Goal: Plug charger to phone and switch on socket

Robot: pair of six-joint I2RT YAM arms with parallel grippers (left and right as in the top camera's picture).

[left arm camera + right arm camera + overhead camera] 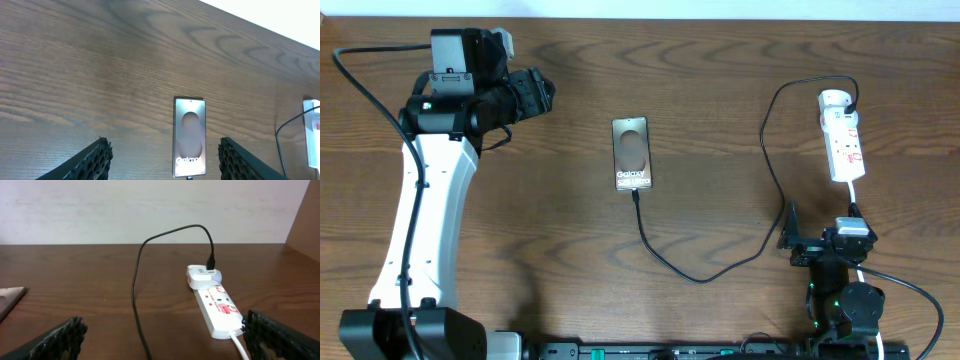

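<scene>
The phone (631, 153) lies flat mid-table, its screen lit with "Galaxy" lettering. The charger cable (700, 279) meets the phone's lower edge, loops toward the front, then rises to a plug at the far end of the white socket (843, 135). My left gripper (542, 95) hovers open to the left of the phone, empty. In the left wrist view the phone (189, 137) sits ahead between the spread fingers of the gripper (165, 165). My right gripper (165, 340) stands wide open and empty just short of the socket (217, 307), with the cable (135, 295) running clear of its fingers.
The socket's white cord (239, 347) trails toward the right arm's base (845, 300). A pale wall stands behind the table's far edge (150, 244). The left arm's white link (425, 220) lies along the table's left side.
</scene>
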